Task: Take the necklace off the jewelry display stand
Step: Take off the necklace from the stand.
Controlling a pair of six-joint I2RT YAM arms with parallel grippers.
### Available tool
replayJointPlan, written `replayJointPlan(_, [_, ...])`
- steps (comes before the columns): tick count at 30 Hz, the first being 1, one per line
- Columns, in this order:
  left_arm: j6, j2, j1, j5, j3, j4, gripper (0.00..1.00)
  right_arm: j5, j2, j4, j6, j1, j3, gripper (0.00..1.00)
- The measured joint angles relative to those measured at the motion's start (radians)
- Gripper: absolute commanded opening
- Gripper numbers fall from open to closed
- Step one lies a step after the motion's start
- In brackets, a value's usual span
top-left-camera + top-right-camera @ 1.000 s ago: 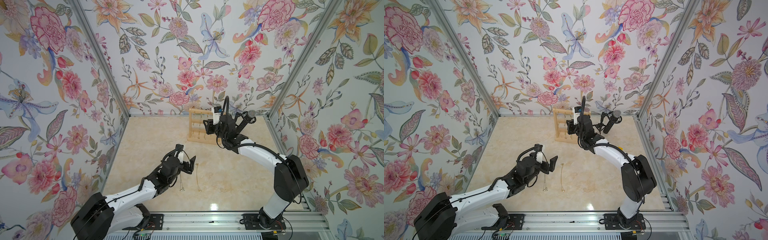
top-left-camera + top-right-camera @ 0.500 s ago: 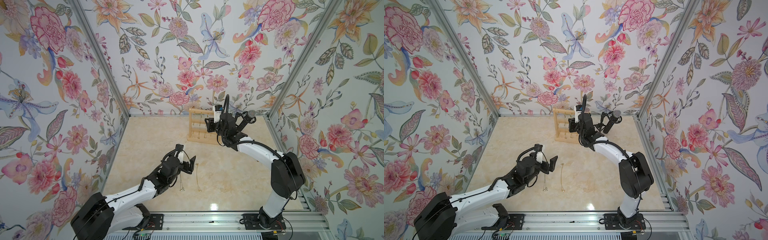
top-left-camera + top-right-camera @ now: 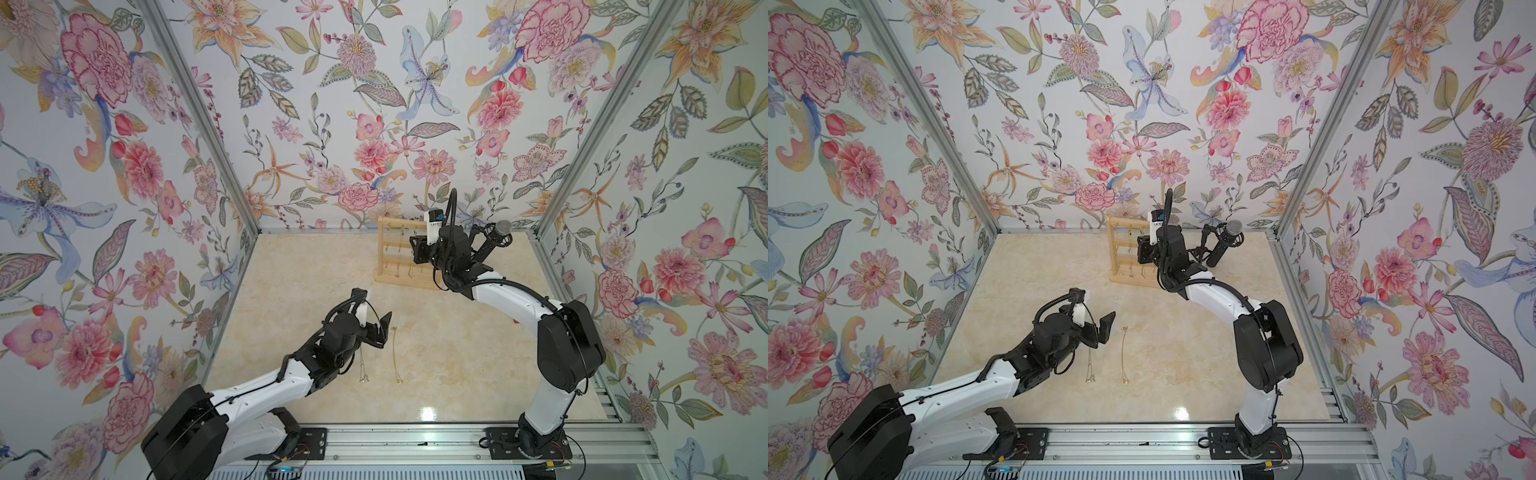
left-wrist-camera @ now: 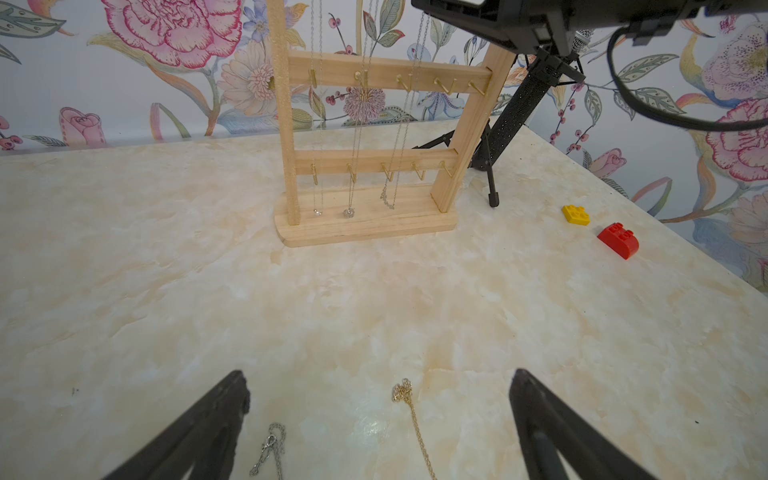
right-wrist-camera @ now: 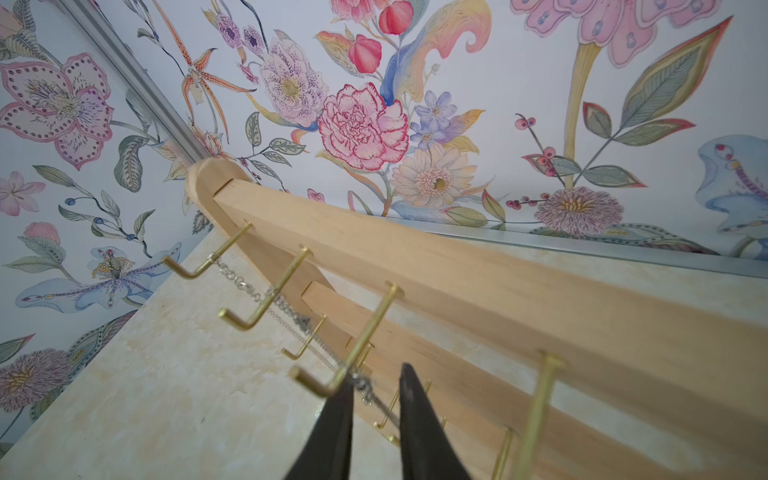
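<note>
Left pincer [image 4: 378, 384] is nearest, low over the desk [image 4: 332, 316], jaws spread wide, nothing held. Two loose chains lie flat on the desk by it. The silver chain [image 4: 272, 444] is beside one finger [image 4: 216, 419]. The gold chain [image 4: 413, 415] lies in the gap, touching neither finger. In a top view they lie roughly parallel and apart.

Farther out, toward the right wall, a yellow brick [image 4: 576, 215] and a red brick [image 4: 618, 240] sit near each other, not touching.

The jewelry display stand [image 4: 365, 228] is upright at the back of the desk, close to the back wall. Three silver chains hang from its top-bar pegs down past the lower bars.

Right pincer [image 5: 376, 380] is up at the top bar [image 5: 457, 282], tips at the third brass peg from the far post. The necklace [image 5: 368, 388] hangs on that peg and runs down between the jaws. The jaws are nearly closed, but a gap shows beside the chain, so it is not pinched.

A black microphone [image 3: 496, 237] on a tripod stands just beside the stand, behind the right arm.
</note>
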Motion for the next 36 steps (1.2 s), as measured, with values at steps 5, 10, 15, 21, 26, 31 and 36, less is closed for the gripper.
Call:
replayJointPlan(5, [0.0,0.0,0.0,0.0,0.0,0.0,0.99,-0.006,0.0,0.002,-0.006,0.0,0.0,0.2])
replayJointPlan(10, [0.0,0.002,0.0,0.005,0.0,0.0,0.99,-0.014,0.0,0.012,-0.01,0.0,0.0,0.17])
replayJointPlan(15, [0.0,0.009,0.0,0.017,0.0,0.0,0.99,-0.016,0.0,0.02,-0.014,0.0,0.0,0.16])
replayJointPlan(21, [0.0,0.015,0.0,0.026,0.0,0.0,0.99,-0.016,0.0,0.021,-0.019,0.0,0.0,0.12])
replayJointPlan(26, [0.0,0.017,0.0,0.026,0.0,0.0,0.99,-0.016,0.0,0.021,-0.026,0.0,0.0,0.08])
replayJointPlan(31, [0.0,0.017,0.0,0.026,0.0,0.0,0.99,-0.016,0.0,0.021,-0.03,0.0,0.0,0.07])
replayJointPlan(36, [0.0,0.017,0.0,0.026,0.0,0.0,0.99,-0.016,0.0,0.02,-0.034,0.0,0.0,0.04])
